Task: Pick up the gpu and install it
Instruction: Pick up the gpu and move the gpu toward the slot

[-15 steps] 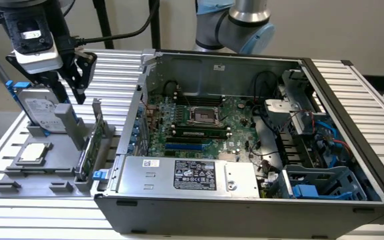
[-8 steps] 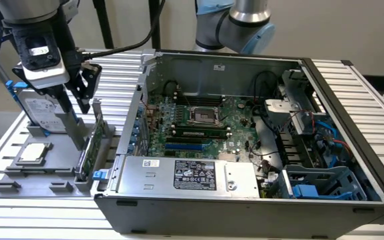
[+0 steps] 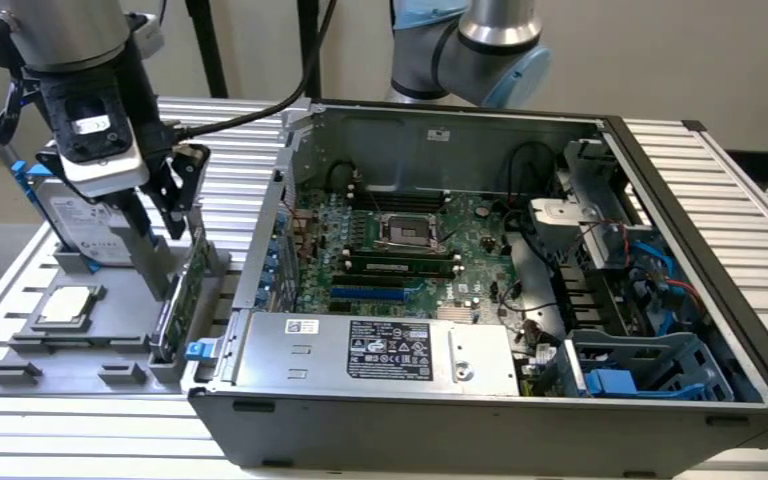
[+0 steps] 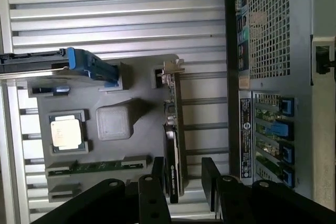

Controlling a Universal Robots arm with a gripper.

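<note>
The gpu [image 3: 181, 300] stands on its edge in a slot of the grey holder tray [image 3: 37, 360], to the exterior view's left of the open computer case [image 3: 491, 400]. In the wrist view the gpu [image 4: 172, 150] shows edge-on, black with a green board and its silver bracket [image 4: 171, 69] at the far end. My gripper [image 3: 171, 215] hangs right over the card. My gripper [image 4: 184, 174] is open, with one black finger on each side of the card's near end and a gap to each.
On the same tray are a silver hard drive with blue rails [image 3: 71, 225], a square CPU chip [image 4: 65, 131] and a memory stick [image 4: 100, 166]. Inside the case lies the motherboard [image 3: 411, 250] with cables and drive cages at the exterior view's right.
</note>
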